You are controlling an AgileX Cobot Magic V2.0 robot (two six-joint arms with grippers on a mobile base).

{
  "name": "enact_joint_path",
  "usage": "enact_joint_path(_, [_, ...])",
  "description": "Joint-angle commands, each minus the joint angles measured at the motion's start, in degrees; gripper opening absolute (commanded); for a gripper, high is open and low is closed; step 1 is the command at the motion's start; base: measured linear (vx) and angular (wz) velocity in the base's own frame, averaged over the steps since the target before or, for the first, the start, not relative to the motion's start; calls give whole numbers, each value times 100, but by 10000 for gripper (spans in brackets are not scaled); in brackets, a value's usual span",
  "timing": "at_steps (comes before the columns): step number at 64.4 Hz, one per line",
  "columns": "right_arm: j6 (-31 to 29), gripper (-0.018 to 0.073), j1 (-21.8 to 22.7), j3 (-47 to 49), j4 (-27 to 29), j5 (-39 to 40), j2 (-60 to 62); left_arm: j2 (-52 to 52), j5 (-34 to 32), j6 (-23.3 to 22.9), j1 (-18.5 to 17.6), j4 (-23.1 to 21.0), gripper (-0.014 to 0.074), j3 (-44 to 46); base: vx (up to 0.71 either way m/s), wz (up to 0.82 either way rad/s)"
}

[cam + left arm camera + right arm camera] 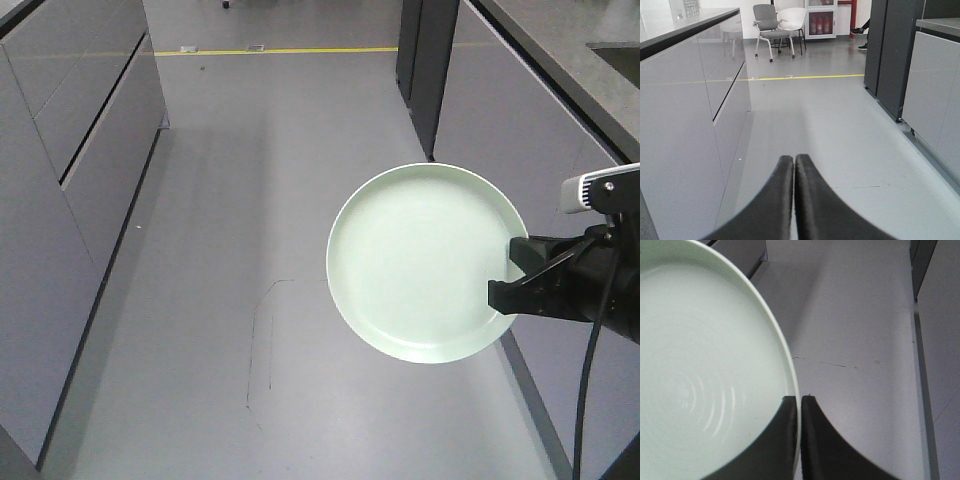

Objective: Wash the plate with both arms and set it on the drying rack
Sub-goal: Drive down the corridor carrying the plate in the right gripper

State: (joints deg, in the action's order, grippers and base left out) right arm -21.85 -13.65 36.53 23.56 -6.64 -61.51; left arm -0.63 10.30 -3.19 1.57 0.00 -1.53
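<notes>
Plate (420, 265) hangs over grey aisle floor (250, 200), rim pinched by right tool (508, 272); left tool (793, 159) seemingly closed, empty.

The front camera is looking steeply down at the floor (230, 200) and the plate (415, 262). The left wrist camera is looking level along the same floor, over the left gripper (794, 159). The right wrist camera is looking down, very near the plate. Front and left views are sharing the yellow line (275, 50).

You're in a lab-style mock kitchen: grey cabinets (680, 125) left and right, yellow floor line (810, 76), office chairs (767, 22) far.
</notes>
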Motion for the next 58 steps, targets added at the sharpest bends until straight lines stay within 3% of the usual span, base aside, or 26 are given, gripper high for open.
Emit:
enact_joint_path(1, [-21,-9,23,148,7,428,117,-90,-409,-21,3,-39,-5,-86,9,-3])
enact_joint_path(58, [-21,-9,23,148,7,428,117,-90,-409,-21,3,-39,-5,-86,10,-3])
